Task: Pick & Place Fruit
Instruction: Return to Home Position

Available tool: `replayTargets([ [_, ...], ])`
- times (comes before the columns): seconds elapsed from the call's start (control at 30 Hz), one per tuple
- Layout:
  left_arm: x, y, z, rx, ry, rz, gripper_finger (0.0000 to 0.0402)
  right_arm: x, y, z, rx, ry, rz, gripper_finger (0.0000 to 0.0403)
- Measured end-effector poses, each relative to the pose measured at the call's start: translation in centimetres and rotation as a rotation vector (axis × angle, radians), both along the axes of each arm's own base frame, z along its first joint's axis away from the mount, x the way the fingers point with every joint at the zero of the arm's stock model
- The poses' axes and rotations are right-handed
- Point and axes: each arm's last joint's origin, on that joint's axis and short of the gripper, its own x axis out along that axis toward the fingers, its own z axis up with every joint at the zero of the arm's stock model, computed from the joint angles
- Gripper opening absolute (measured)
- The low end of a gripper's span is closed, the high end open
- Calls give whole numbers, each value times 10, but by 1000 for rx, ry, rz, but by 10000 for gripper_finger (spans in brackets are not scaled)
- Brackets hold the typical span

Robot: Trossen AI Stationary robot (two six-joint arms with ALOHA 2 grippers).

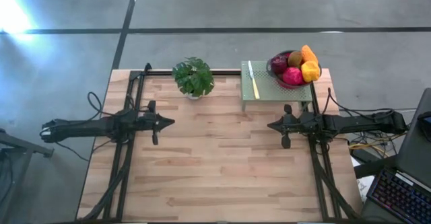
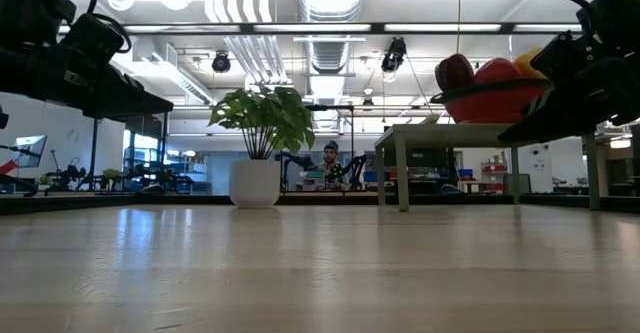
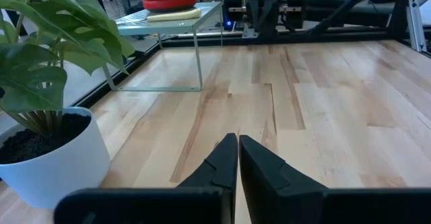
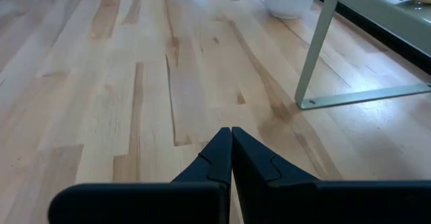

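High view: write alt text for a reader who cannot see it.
Fruit fills a red bowl on a shelf at the far right of the table, beside a knife. A plant stands left of it; the left hand and right hand face each other.

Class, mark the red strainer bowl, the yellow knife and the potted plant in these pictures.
red strainer bowl (image 2: 487, 105): low view, on its outer wall.
yellow knife (image 1: 253, 80): high view, midway along its length.
potted plant (image 1: 193, 77): high view, on its leaves.
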Motion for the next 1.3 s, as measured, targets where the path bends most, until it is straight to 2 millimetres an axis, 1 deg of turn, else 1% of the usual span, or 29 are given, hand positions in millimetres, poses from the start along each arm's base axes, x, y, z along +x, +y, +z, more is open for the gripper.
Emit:
replayTargets([
  [1.3,0,0,0,0,2,1,28,0,0,0,4,0,0,9],
])
